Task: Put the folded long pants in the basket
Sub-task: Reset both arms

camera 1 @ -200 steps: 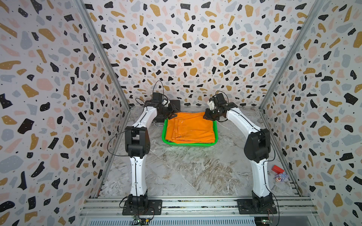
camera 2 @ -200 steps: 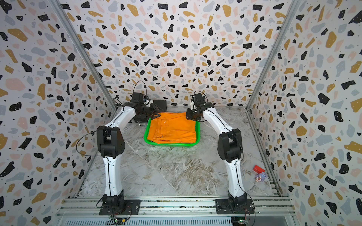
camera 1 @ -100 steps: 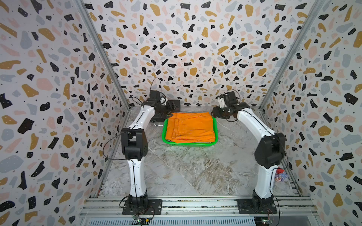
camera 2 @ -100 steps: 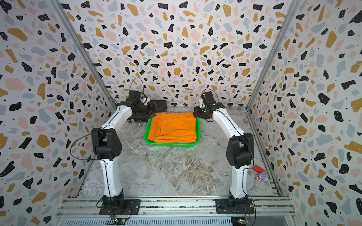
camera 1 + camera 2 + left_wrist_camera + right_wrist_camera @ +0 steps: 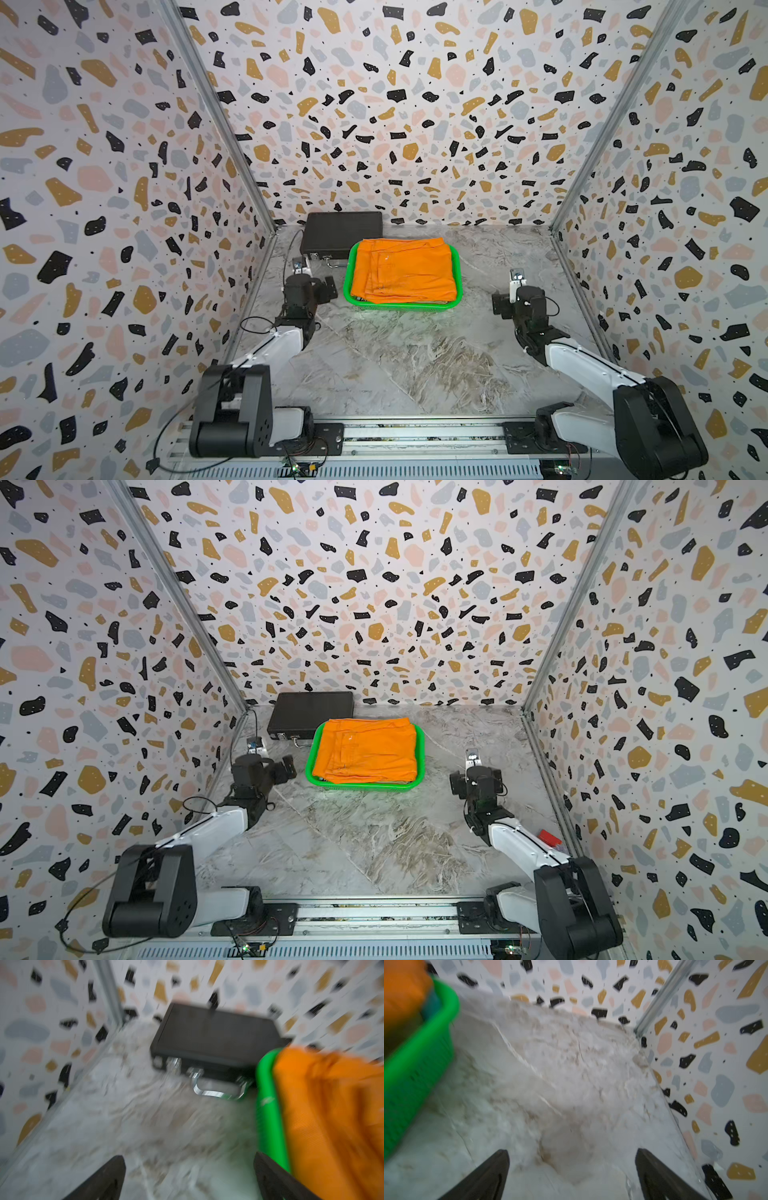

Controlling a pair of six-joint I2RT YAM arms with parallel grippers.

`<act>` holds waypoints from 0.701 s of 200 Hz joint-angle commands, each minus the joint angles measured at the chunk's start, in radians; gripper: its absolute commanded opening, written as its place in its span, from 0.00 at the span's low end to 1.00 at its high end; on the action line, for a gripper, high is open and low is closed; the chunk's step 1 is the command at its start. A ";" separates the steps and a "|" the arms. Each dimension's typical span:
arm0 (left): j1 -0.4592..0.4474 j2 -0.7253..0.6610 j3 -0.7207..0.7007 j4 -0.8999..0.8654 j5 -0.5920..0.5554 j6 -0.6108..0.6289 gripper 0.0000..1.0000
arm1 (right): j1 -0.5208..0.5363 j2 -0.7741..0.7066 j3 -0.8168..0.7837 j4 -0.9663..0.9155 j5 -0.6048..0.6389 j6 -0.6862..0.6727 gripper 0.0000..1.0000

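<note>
You face three walls [image 5: 415,104] that carry a terrazzo print of black, ochre, pink and grey chips on white. Metal struts [image 5: 224,124] run down both back corners to a grey-tan marbled floor [image 5: 415,365], evenly lit, with a metal rail [image 5: 415,436] along its near edge.

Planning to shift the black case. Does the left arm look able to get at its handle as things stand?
Probably yes. The left gripper is open and empty, and only bare table lies between it and the handle of the black case. The basket crowds one end of it.
</note>
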 commanded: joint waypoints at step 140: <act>-0.084 -0.118 -0.074 0.004 -0.242 0.054 1.00 | -0.143 0.176 0.010 0.188 0.192 0.038 0.99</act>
